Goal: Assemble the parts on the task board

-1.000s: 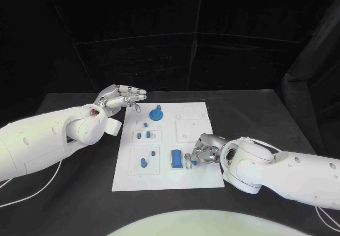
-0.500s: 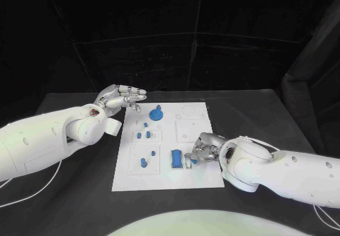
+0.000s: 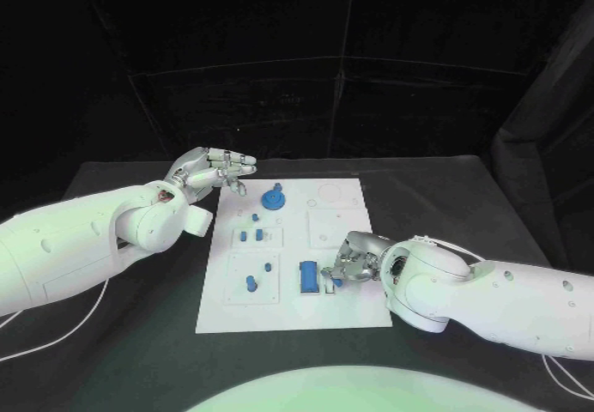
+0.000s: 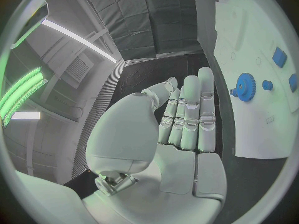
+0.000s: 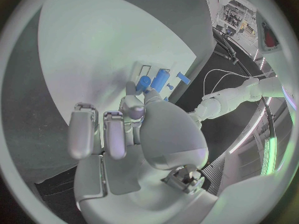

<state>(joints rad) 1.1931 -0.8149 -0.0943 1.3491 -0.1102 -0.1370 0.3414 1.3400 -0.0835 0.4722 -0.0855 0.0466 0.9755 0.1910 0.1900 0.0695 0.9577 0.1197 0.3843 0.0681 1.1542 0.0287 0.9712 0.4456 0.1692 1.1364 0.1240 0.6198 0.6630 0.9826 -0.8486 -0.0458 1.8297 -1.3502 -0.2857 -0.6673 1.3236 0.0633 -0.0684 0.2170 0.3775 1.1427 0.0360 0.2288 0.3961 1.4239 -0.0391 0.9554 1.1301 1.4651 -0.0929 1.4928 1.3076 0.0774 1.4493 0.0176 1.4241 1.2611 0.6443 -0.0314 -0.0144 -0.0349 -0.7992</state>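
A: Broadly, how does the scene stand against the picture a second ago?

B: Little differs. The white board [image 3: 297, 254] lies in the middle of the black table [image 3: 458, 197] as it did. The right hand [image 3: 350, 262] was at the board's right edge and has stayed there.

A: And the state of that hand?

B: Its fingers are curled down over the board, with two fingertips [image 5: 138, 102] brought together on a small blue piece [image 5: 144, 84]. In the wrist view it appears pinched, though the contact is partly hidden. Just beside it lies a longer blue block [image 3: 307, 275], and a little blue bit [image 3: 330, 290] sits at the fingertips in the head view.

A: The left hand?

B: The left hand [image 3: 213, 170] remains raised beyond the board's far left corner, unmoved. Its fingers [image 4: 190, 114] are stretched out side by side and hold nothing.

A: Other pieces?

B: The blue gear [image 3: 274, 201] stands near the board's far end, where it stood earlier. Small blue pegs [image 3: 251, 234] sit in the middle left, and a rounded blue piece [image 3: 252, 285] lies on the near left.
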